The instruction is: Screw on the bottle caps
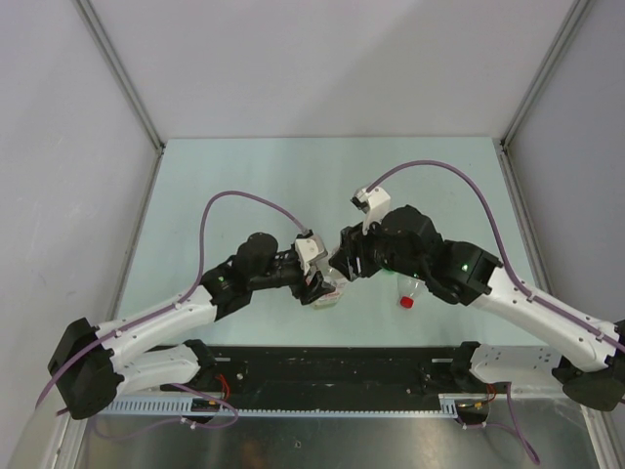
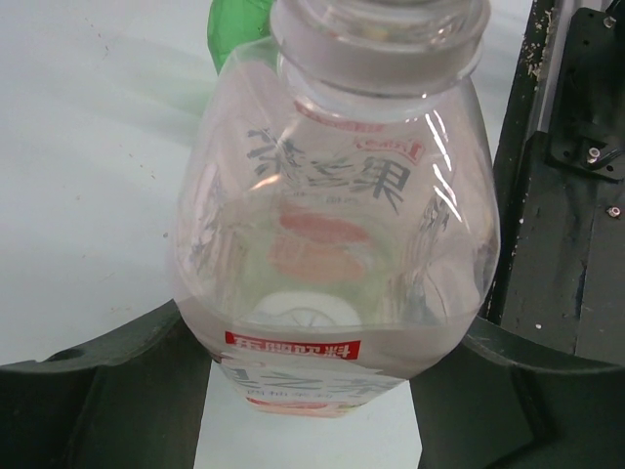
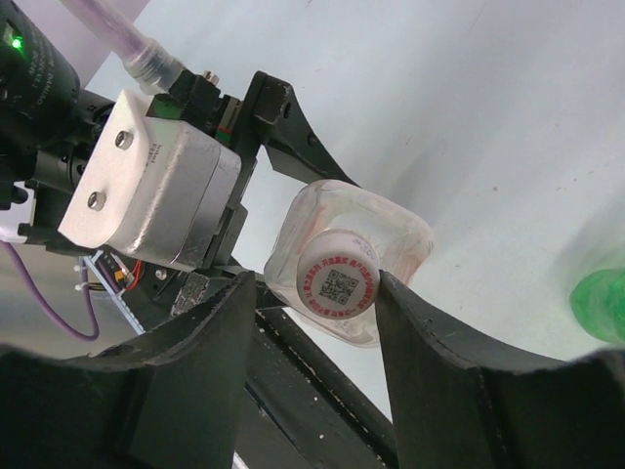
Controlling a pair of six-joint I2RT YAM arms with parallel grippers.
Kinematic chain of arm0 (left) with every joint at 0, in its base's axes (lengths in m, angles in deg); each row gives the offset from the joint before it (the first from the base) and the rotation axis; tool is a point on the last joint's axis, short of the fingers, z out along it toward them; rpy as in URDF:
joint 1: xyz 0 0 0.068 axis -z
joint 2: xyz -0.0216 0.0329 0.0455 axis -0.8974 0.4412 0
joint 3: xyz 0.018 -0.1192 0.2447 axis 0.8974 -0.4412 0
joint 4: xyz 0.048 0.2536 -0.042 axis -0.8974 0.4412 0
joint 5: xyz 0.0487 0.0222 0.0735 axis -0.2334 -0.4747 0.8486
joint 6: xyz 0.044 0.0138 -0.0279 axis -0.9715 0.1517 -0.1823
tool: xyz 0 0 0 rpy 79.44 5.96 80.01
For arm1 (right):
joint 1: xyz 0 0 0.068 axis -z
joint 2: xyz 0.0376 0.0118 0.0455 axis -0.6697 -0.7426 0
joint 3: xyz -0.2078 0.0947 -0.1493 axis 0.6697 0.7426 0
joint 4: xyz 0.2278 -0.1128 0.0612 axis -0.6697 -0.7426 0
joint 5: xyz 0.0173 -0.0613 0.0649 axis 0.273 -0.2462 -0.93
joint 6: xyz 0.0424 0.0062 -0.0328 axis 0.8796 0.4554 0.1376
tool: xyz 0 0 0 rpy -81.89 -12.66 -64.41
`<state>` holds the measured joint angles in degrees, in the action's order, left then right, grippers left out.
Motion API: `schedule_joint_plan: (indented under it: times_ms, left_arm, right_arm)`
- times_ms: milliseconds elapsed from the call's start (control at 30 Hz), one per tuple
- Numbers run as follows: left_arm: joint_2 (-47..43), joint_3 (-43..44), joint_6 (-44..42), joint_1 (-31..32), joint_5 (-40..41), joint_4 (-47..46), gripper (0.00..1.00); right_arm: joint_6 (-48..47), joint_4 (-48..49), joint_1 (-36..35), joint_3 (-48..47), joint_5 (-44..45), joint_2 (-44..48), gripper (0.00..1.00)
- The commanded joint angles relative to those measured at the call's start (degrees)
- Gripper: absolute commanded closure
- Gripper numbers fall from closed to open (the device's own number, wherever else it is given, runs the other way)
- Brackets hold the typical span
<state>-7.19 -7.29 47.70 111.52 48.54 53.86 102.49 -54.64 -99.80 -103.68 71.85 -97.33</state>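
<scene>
Being held up over the table (image 1: 244, 176), the wide bottle (image 2: 332, 244) is clamped in the left gripper (image 2: 311, 391); its white cap (image 3: 339, 278) is flanked loosely by the parted jaws of the right gripper (image 3: 312, 285).

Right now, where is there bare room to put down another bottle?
The far half of the table is bare, up to the back wall. The near middle is crowded: the left gripper and right gripper meet at the wide clear bottle, and a red-capped bottle lies just right of them.
</scene>
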Motion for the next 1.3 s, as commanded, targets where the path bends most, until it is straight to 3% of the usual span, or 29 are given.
schedule_joint_plan:
  times_ms: [0,333,767,1033,1267]
  left_arm:
    - [-0.9,4.2,2.2,0.1,0.5,-9.7,1.0]
    - [-1.8,4.1,2.7,0.2,0.9,-9.7,1.0]
    - [-1.9,3.3,2.8,0.1,1.6,-9.7,1.0]
    - [-4.8,0.4,3.3,0.0,8.0,-9.7,1.0]
    - [-6.3,-3.0,7.7,-0.9,14.4,-9.8,1.0]
  right_arm:
    - [0.7,-1.1,-1.4,1.0,-1.4,1.2,0.42]
    - [1.3,-0.1,-1.4,1.0,1.0,2.4,0.33]
    - [-0.2,0.5,-1.4,1.0,3.3,4.0,0.32]
    - [0.2,-2.2,-1.4,1.0,5.1,4.8,0.31]
    - [6.9,-9.2,1.1,1.6,10.9,6.4,0.29]
